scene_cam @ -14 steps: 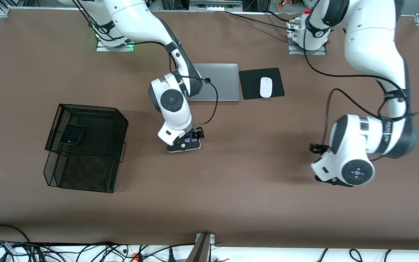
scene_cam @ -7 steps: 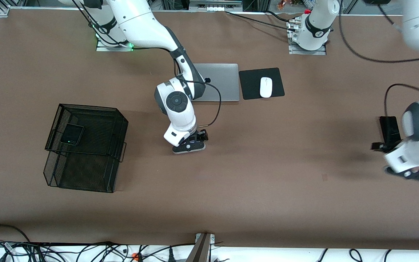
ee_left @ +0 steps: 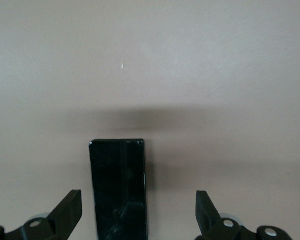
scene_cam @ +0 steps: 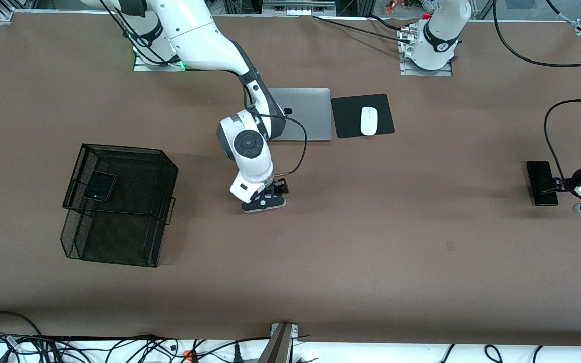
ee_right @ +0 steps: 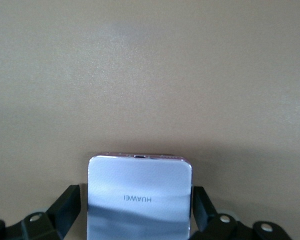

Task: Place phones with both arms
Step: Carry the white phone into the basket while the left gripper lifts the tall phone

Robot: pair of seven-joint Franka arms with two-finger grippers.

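Note:
A pale lavender-white phone (ee_right: pixel 140 195) lies flat mid-table, nearer the front camera than the laptop. My right gripper (scene_cam: pixel 265 200) (ee_right: pixel 135 200) is low over it and open, one finger on each side of it. A long slim black phone (scene_cam: pixel 541 182) (ee_left: pixel 120 185) lies at the left arm's end of the table. My left gripper (scene_cam: pixel 563 185) (ee_left: pixel 138 200) hangs open over one end of it, and the phone sits closer to one finger than the other. A small squarish black phone (scene_cam: pixel 100 185) rests in the upper tier of the mesh basket.
The black wire two-tier basket (scene_cam: pixel 167 174) stands toward the right arm's end. A shut silver laptop (scene_cam: pixel 308 113) lies near the bases, and beside it is a black mouse pad (scene_cam: pixel 346 118) with a white mouse (scene_cam: pixel 368 121) on it. Cables (scene_cam: pixel 119 348) run along the table's near edge.
The left arm has swung from mid-table out to its own end, uncovering the long black phone and coming over it. The right gripper has shifted only slightly over the pale phone.

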